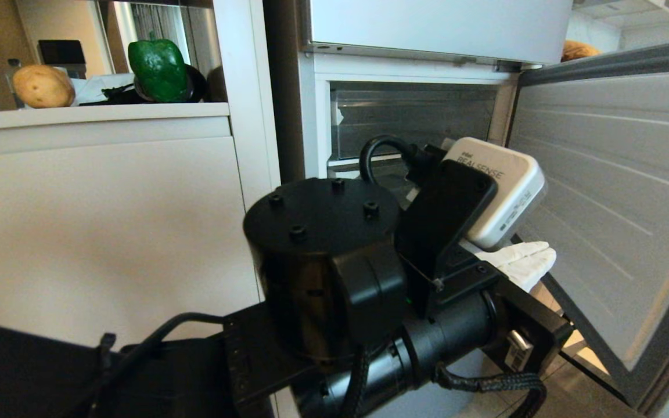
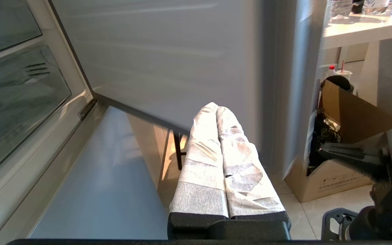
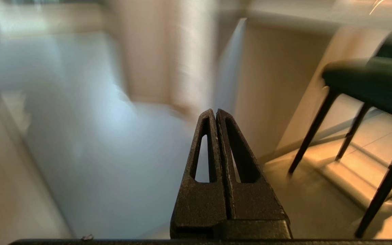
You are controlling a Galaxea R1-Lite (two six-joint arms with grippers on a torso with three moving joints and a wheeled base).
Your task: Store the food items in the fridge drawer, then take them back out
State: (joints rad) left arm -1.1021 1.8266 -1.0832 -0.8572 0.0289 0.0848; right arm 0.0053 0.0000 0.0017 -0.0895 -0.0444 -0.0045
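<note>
Reaching across the front of the open fridge, the left arm fills the middle of the head view, and its left gripper (image 1: 529, 261) shows there only as white-wrapped fingertips poking out past the wrist camera (image 1: 500, 188). In the left wrist view the left gripper (image 2: 216, 108) has its two wrapped fingers (image 2: 202, 163) pressed flat together with nothing between them, in front of the inner face of the fridge door (image 1: 607, 203).

Three food items are in sight, a brown, bread-like one at the upper right above the open door and two on the bench (image 1: 96, 113) at the upper left, well apart from the fridge: one potato (image 1: 43, 86) and one green pepper (image 1: 159, 69), with a dark object and some white material between them that are hard to make out. One clear drawer (image 1: 413, 116) sits shut in the fridge compartment; its lower part is hidden behind the arm and a looping black cable, but a small white sticker shows at its left edge. In the left wrist view two clear drawer fronts (image 2: 15, 102) appear, one above the other, both cut off by the edge.

The right gripper (image 3: 215, 112) appears at the right edge of the left wrist view and in its own wrist view, its two black fingers closed tip to tip and empty. Most of that view is smeared. One dark chair (image 3: 369, 88) is partly cut off beside it. One brown cardboard box (image 2: 345, 149) stands on the floor beyond the door, its contents unclear.
</note>
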